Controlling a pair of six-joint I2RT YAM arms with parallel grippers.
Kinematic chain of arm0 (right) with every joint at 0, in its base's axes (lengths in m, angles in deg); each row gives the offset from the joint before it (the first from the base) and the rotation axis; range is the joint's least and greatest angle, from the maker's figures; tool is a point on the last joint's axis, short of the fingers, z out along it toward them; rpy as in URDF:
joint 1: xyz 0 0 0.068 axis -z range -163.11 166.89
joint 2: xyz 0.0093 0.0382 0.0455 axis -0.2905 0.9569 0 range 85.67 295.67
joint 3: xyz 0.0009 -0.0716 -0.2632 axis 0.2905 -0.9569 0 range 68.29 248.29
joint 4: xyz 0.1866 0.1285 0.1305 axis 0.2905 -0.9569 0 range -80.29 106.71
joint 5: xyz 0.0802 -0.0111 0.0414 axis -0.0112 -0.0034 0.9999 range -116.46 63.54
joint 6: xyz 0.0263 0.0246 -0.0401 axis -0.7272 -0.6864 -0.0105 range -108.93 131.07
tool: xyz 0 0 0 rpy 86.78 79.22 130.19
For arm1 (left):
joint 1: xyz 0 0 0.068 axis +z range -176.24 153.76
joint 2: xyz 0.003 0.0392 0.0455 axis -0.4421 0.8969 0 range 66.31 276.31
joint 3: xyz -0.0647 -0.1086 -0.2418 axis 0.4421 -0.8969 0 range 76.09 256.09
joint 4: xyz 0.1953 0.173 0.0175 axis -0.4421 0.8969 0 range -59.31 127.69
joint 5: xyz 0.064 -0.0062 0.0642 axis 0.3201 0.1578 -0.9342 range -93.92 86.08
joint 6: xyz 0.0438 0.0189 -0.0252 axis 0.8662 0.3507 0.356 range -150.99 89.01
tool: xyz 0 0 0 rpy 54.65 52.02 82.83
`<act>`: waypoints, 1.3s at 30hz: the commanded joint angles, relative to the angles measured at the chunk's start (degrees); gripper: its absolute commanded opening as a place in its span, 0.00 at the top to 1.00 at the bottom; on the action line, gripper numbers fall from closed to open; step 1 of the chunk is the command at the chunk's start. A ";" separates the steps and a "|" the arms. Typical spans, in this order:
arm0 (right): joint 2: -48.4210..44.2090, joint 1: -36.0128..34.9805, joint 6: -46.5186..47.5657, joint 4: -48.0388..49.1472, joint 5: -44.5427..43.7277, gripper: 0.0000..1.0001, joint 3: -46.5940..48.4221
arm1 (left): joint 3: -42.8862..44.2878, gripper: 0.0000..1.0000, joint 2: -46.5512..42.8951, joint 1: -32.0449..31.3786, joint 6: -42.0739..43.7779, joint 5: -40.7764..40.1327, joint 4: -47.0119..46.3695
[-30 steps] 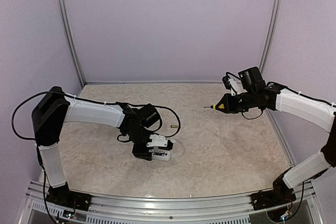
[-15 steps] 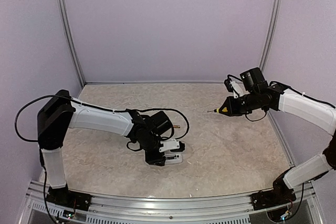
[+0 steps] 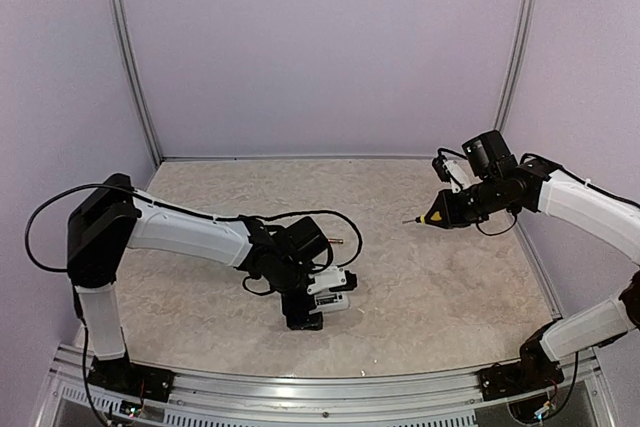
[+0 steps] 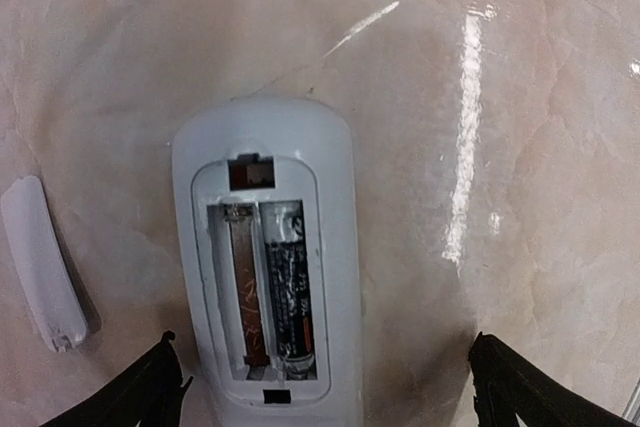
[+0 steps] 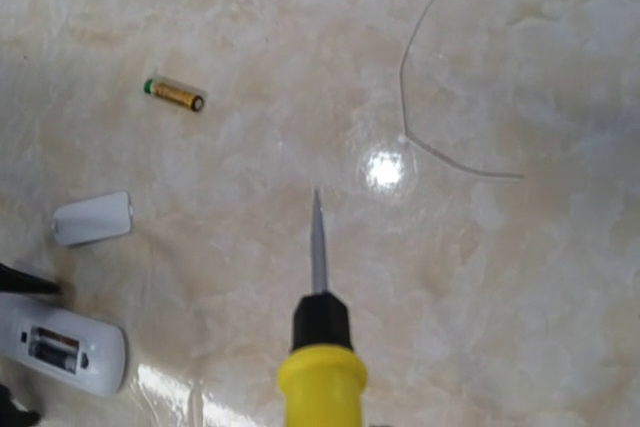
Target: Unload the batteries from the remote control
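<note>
The white remote control (image 4: 335, 277) lies back-up on the table with its battery bay open. A dark battery (image 4: 288, 292) sits in the right slot, and the left slot is bare. My left gripper (image 4: 322, 372) is open, its jaws wide on either side of the remote's near end, which lies closer to the left jaw. In the top view the remote (image 3: 336, 302) shows under that gripper (image 3: 318, 305). The brassy-gold battery (image 5: 175, 94) lies loose on the table, as the top view (image 3: 335, 241) also shows. My right gripper (image 3: 455, 209) is shut on the yellow-handled screwdriver (image 5: 322, 372), held in the air far to the right.
The small white cover piece (image 4: 40, 262) lies just left of the remote, and it also shows in the right wrist view (image 5: 92, 218). A thin pale thread (image 5: 440, 152) curls on the marbled tabletop. Purple walls enclose the table.
My left gripper has moved right and toward the near edge, and is now over the remote. My right gripper has drifted slightly right and down with the screwdriver.
</note>
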 commanded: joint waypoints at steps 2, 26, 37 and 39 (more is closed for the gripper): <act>0.16 0.52 0.78 -3.21 2.58 1.00 2.02 | -6.02 0.04 -7.12 2.06 -0.66 -0.19 -2.13; 13.23 -19.47 -5.37 -9.61 -0.87 1.00 14.87 | -20.70 0.54 -12.96 5.71 -2.63 2.21 -16.79; 17.44 -25.12 -8.68 -12.29 -0.51 1.00 17.72 | -17.15 0.69 -13.77 4.25 -12.32 -0.46 -17.96; 17.94 -25.78 -9.56 -12.43 -0.61 1.00 17.70 | -16.76 0.71 -13.91 3.43 -13.10 -1.42 -18.36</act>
